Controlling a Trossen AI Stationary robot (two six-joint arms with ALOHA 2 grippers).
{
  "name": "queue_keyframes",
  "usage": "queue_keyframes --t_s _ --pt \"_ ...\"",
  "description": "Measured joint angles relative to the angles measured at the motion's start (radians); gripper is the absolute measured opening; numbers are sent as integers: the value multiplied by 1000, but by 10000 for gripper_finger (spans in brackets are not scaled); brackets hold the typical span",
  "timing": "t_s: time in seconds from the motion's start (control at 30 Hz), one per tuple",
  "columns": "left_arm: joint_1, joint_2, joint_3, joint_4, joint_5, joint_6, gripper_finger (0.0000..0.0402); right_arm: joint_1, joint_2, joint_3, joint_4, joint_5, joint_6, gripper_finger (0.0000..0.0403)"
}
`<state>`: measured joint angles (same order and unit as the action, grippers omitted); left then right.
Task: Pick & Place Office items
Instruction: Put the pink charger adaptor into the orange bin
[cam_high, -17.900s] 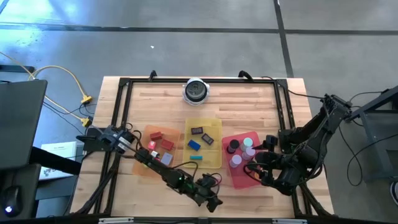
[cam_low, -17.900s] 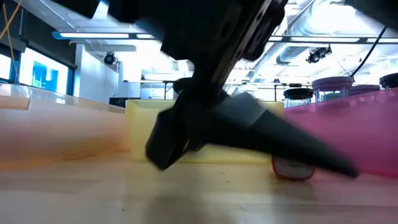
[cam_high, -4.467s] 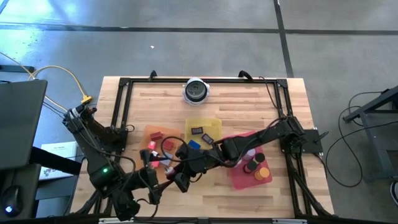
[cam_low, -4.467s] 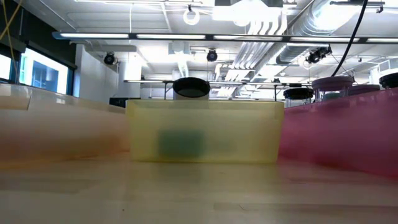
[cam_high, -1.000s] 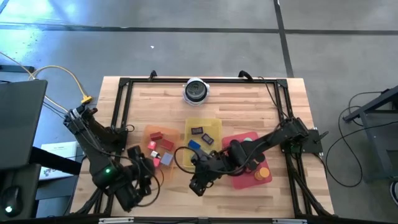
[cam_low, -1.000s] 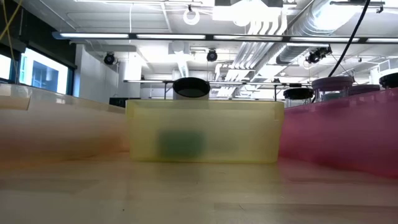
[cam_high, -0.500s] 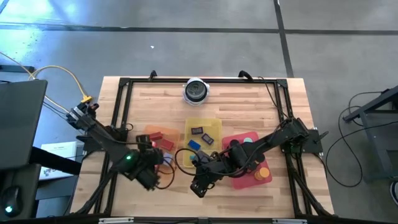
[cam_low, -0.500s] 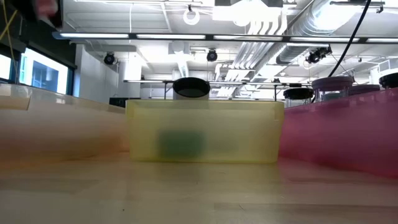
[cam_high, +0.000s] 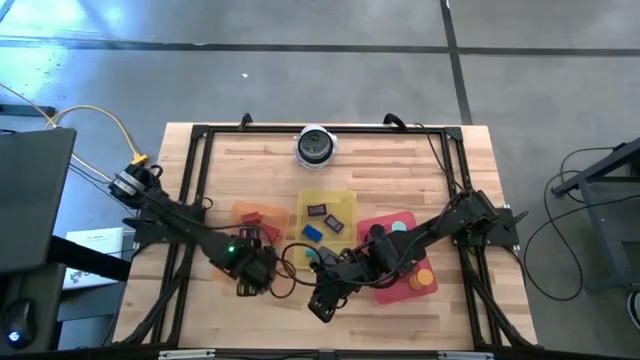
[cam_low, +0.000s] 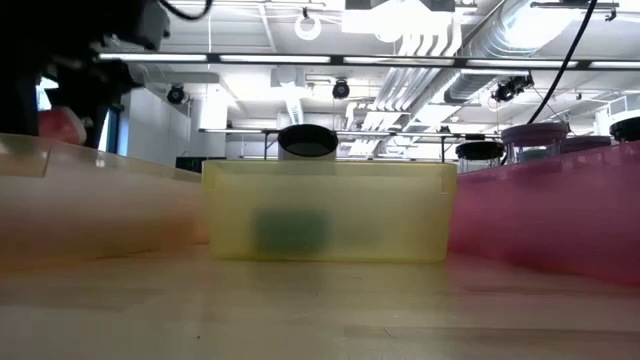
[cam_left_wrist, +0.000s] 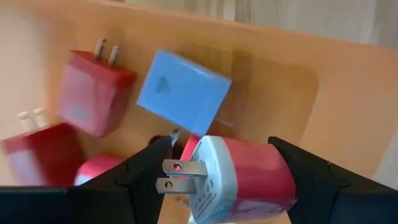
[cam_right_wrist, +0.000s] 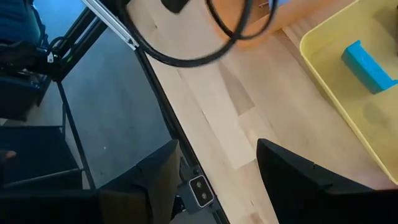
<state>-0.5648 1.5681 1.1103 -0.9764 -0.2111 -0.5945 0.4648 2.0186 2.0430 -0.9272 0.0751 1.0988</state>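
My left gripper (cam_high: 250, 271) hangs over the near part of the orange tray (cam_high: 262, 210), shut on a red plug adapter (cam_left_wrist: 239, 177) with a white face and two prongs. In the low view this gripper (cam_low: 70, 70) shows at the top left with the red adapter (cam_low: 62, 124) under it. Below it in the tray lie red adapters (cam_left_wrist: 93, 93) and a pale blue one (cam_left_wrist: 183, 93). My right gripper (cam_high: 322, 305) stands open over bare wood near the table's front edge, with nothing between its fingers (cam_right_wrist: 292, 180). My left gripper pinches the red adapter's body by two opposite sides (cam_left_wrist: 278, 175) between its two fingers (cam_left_wrist: 144, 177). The fingers point steeply down from above. The adapter is lifted clear above the orange tray, lying on its side with its prongs (cam_left_wrist: 180, 177) pointing sideways.
A yellow tray (cam_high: 343, 253) with blue and black blocks sits mid-table. To its right a pink tray (cam_high: 383, 290) holds round discs. A round silver-and-black object (cam_high: 316, 146) stands at the far edge. A black cable (cam_right_wrist: 205, 37) loops between the arms. A black frame rims the table.
My left gripper has moved from near the middle of the table's front edge toward the left and the far side, and has risen a little over the orange tray, rolling its wrist, with the red adapter still in its hold. It has crossed the low view to the top left.
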Motion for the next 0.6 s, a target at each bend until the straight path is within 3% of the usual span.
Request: queue_keyframes --t_s 0.23,0.43,0.6 --pt "39 0 -90 159 44 -1 248 0 0 0 2 0 0 204" --pt "69 0 -105 228 159 -17 248 0 0 0 3 4 0 204" --pt "100 0 -105 224 173 -186 248 0 0 0 3 4 0 204"
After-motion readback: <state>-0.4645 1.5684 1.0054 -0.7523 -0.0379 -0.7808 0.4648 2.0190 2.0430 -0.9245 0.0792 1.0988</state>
